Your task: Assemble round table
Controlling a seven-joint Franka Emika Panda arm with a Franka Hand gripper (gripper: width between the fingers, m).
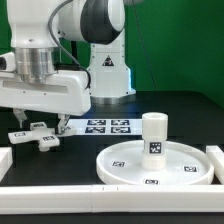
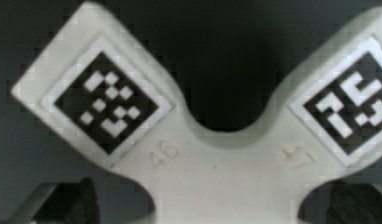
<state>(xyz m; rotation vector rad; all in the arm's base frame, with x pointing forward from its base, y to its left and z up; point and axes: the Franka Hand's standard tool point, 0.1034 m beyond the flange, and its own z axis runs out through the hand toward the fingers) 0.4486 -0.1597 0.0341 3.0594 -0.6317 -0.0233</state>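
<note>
The white cross-shaped base [image 1: 32,138] lies on the black table at the exterior view's left. My gripper [image 1: 36,126] is down over it. In the wrist view the base [image 2: 214,150] fills the picture, with two tagged arms spreading away. My gripper [image 2: 220,205] is open, with its dark fingertips [image 2: 67,200] set wide on either side of the base's middle. The large rimmed round disc [image 1: 120,165] lies at the exterior view's right. The short thick leg [image 1: 153,135] stands upright on it.
The marker board [image 1: 105,125] lies flat behind the base and the disc. White border blocks run along the front edge [image 1: 60,190], the far left [image 1: 4,160] and the right [image 1: 216,160]. The robot's base [image 1: 108,70] stands at the back.
</note>
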